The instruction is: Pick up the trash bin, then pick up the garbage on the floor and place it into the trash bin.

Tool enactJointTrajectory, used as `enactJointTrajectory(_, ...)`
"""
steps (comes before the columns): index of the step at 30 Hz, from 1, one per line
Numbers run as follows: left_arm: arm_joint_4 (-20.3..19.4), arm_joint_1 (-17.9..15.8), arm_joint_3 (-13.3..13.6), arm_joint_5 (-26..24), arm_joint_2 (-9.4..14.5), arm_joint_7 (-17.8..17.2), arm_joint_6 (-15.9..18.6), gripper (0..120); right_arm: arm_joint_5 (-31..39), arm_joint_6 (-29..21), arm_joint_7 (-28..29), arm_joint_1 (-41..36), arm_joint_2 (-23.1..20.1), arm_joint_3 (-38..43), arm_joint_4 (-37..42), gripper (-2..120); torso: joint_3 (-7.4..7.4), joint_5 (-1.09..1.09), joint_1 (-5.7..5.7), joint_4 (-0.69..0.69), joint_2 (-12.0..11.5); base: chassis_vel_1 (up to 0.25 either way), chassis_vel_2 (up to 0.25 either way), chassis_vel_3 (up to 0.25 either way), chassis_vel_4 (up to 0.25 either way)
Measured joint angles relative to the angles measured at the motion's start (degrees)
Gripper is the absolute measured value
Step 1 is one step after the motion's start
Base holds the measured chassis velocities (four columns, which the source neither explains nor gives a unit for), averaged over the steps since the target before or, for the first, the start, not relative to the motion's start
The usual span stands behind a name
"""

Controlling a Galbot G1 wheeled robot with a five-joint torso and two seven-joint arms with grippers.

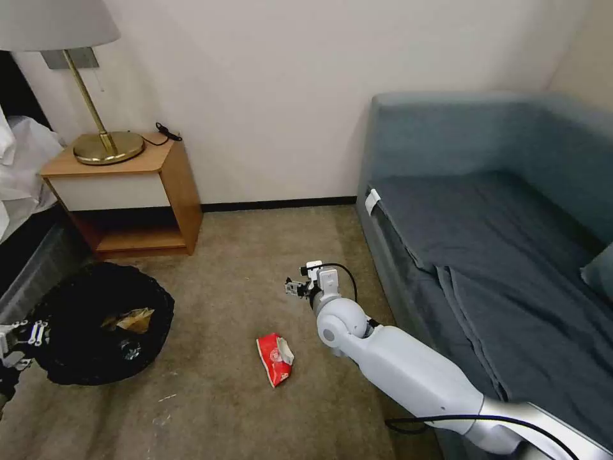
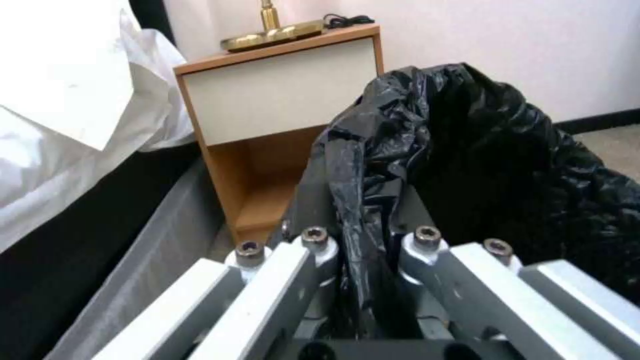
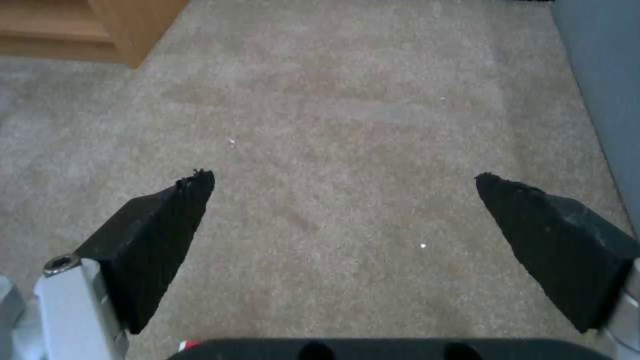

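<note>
Holding: the left hand (image 2: 363, 280) was clamped on the crinkled black liner at the rim of the trash bin (image 1: 96, 326), at the robot's left, just in front of the bedside table (image 1: 128, 191).
Bin contents: a yellow-brown wrapper (image 1: 134, 319) and something clear lay inside on the black bag; I could not tell from where I stood whether the bin was lifted clear of the carpet (image 1: 217, 383).
Right hand: the right hand (image 1: 295, 287) hung low over bare carpet beside the grey sofa (image 1: 485, 255), its black fingertips (image 3: 167, 225) spread wide with nothing between them.
Garbage: a red snack packet (image 1: 275, 358) lay flat on the carpet between bin and sofa, near the right arm's wrist joint and closer to the robot than the hand itself.
Step in hand: to my eye the bin was already secured, and the job was at collecting the litter, with the red packet the one piece I could see on the floor.
Next move calls for: the spread hand would have to draw back toward the robot and drop over the packet; the packet is thin and lies flat, so the fingertips would need to reach right down to the pile to catch it.
</note>
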Motion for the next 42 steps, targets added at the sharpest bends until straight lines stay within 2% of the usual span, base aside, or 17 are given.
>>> enactJointTrajectory(12,-0.2,1.6,-0.7,0.0,-1.1,0.7,-1.0,6,-0.6,-6.7,0.5,-2.1,-4.3,0.9,0.3,100,0.00,0.01,0.00,-0.01,0.0,0.000,0.000,0.000,0.000)
enactJointTrajectory(20,-0.4,1.3,0.8,1.3,-2.3,1.4,-1.1,6,-6.6,-8.5,-3.9,-6.5,-6.3,2.6,-1.7,100,0.00,0.02,0.00,-0.02,0.0,0.000,0.000,0.000,0.000)
enactJointTrajectory(23,-0.7,1.1,1.3,1.6,-2.8,1.5,-1.1,6,-8.6,-8.7,-5.5,-7.3,-5.7,2.6,-3.3,100,0.00,0.00,0.00,-0.03,0.0,0.000,0.000,0.000,0.000)
enactJointTrajectory(28,-1.1,1.0,2.2,2.6,-3.7,1.6,-1.1,6,-10.5,-8.5,-6.8,-7.4,-0.9,2.4,-6.7,100,0.00,0.01,0.00,0.01,0.0,0.000,0.000,0.000,0.000)
enactJointTrajectory(36,-0.4,2.1,1.4,2.4,-3.4,1.8,-1.7,6,-15.9,-6.5,-9.3,-7.4,0.9,1.7,-11.9,100,0.00,0.00,0.00,-0.01,0.0,0.000,0.000,0.000,0.000)
enactJointTrajectory(38,0.1,2.6,1.0,2.0,-3.1,2.0,-2.1,6,-20.5,-4.5,-11.2,-7.8,2.4,2.6,-17.8,100,0.00,0.01,0.00,0.00,0.0,0.000,0.000,0.000,0.000)
enactJointTrajectory(42,0.3,2.7,0.9,1.9,-3.0,2.2,-2.1,6,-22.0,-3.8,-12.3,-8.1,3.2,3.8,-20.7,100,0.00,0.00,0.00,-0.01,0.0,0.000,0.000,0.000,0.000)
